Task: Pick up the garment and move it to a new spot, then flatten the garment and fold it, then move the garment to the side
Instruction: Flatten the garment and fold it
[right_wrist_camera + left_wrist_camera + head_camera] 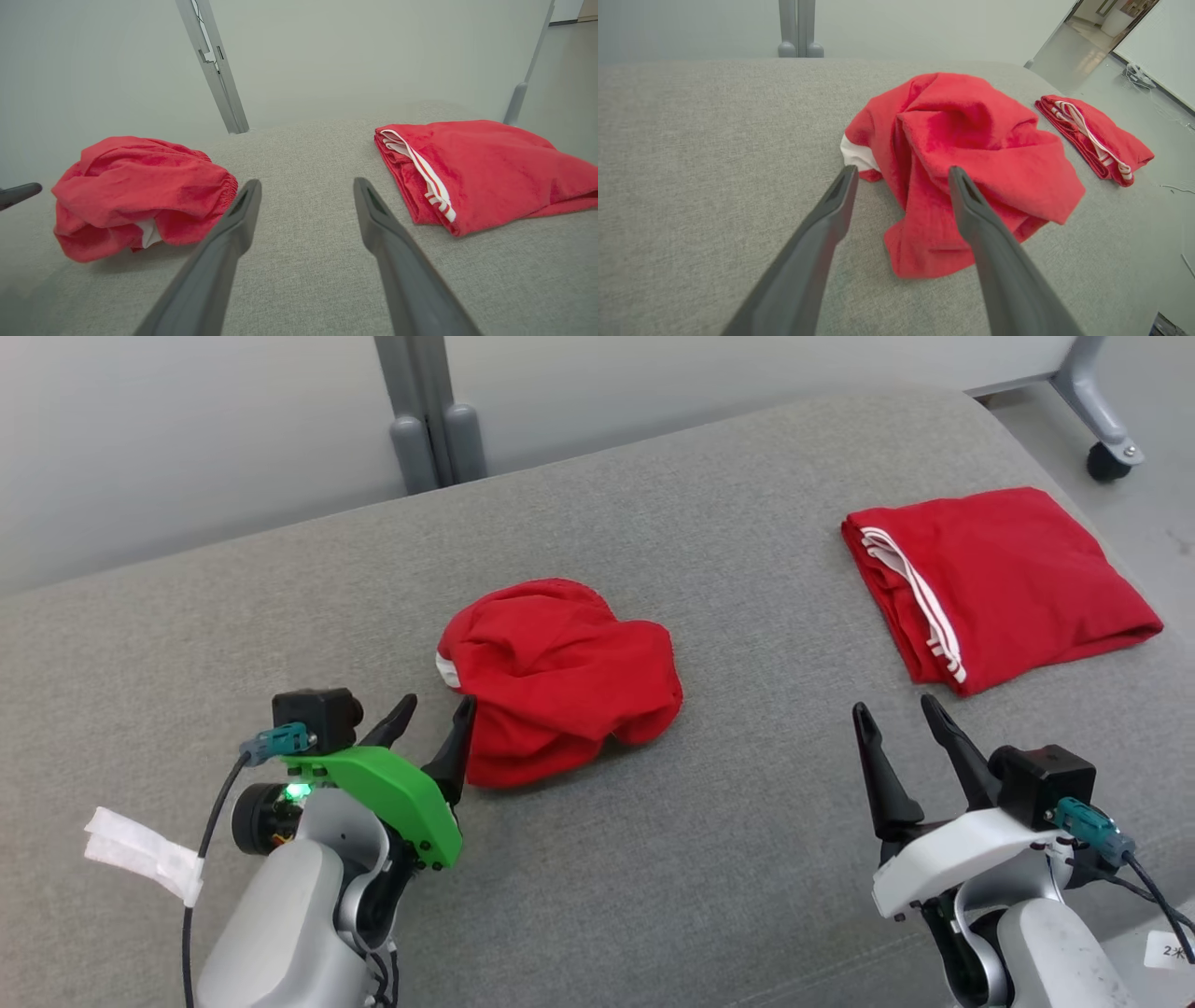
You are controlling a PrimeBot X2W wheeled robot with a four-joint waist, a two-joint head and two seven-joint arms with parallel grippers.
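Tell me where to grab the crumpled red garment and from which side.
Grip the bunched fold at the near-left edge of the crumpled garment, beside its white band. Come from the robot's left with the open left pincer, which sits at that edge. The cloth humps up there, likely giving a ridge to pinch.

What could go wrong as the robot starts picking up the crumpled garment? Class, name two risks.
The open left gripper sits at the edge of the crumpled garment, so it may pinch only one loose layer. The folded garment lies near the right gripper; a swing might disturb it.
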